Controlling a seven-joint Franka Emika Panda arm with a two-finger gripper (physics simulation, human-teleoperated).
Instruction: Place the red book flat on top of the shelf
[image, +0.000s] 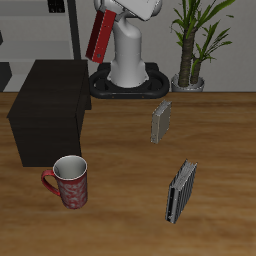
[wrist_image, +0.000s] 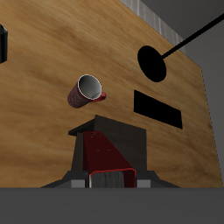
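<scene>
The red book (image: 100, 38) hangs high in the air, tilted a little from upright, with my gripper (image: 104, 13) shut on its upper end. It is not yet above the shelf (image: 50, 102), a low dark cabinet with a flat, bare top. In the wrist view the red book (wrist_image: 105, 156) runs out from between my fingers (wrist_image: 91, 182), its pale page edge showing, and the shelf (wrist_image: 118, 131) lies beyond it.
A red patterned mug (image: 70, 182) stands in front of the shelf, also seen as the mug (wrist_image: 87, 89). A small grey book (image: 162, 122) and a grey striped book (image: 181, 192) stand upright mid-table. A potted plant (image: 195, 45) is beside the robot base (image: 130, 75).
</scene>
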